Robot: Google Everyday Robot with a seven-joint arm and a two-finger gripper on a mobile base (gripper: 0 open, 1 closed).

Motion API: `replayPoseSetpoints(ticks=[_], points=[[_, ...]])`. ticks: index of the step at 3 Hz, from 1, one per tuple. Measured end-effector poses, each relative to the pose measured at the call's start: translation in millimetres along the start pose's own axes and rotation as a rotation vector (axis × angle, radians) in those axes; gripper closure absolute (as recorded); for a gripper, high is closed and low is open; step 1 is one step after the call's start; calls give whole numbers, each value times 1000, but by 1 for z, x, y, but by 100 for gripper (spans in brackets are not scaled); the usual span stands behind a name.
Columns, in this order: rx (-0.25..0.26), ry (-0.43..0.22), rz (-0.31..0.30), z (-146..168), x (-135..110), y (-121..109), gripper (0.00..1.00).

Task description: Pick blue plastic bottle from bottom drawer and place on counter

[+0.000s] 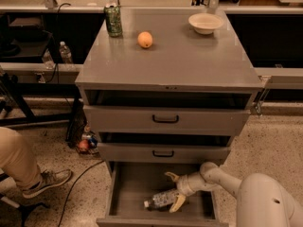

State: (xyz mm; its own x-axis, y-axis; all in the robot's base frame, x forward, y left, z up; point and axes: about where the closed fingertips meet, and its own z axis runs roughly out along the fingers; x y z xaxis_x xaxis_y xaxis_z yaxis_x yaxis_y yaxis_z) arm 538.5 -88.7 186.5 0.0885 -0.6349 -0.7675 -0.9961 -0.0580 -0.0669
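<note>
Item 1, end effector: I am seeing the end effector [170, 192] reaching down inside the bottom drawer [135, 182], toward its right half. Its two yellowish fingers [170, 176] are standing apart, one pointing toward the back of the drawer and the other toward the front. The pale arm [222, 176] is entering from the lower right of the view.

Item 2, task object: the blue plastic bottle [160, 199] is lying on its side on the drawer floor, white cap pointing left and toward the front. Its base end is sitting in the gap between the spread fingers, and the front finger is overlapping it. I cannot tell whether either finger is touching it.

Item 3, drawers: the bottom drawer is standing pulled out. The two upper drawers [165, 119] with black handles are showing dark gaps above them.

Item 4, desk: the grey desk [180, 60] is carrying a green can [113, 20] at the back left, an orange [145, 39] just beside it, and a pale bowl [205, 23] at the back right.

Item 5, surroundings: a person's leg [14, 159] and shoe [47, 179] are showing at the lower left.
</note>
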Motion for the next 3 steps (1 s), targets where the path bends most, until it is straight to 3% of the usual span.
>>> replayPoseSetpoints(ticks=[3], points=[[-60,76,-18,15,26,10,0]])
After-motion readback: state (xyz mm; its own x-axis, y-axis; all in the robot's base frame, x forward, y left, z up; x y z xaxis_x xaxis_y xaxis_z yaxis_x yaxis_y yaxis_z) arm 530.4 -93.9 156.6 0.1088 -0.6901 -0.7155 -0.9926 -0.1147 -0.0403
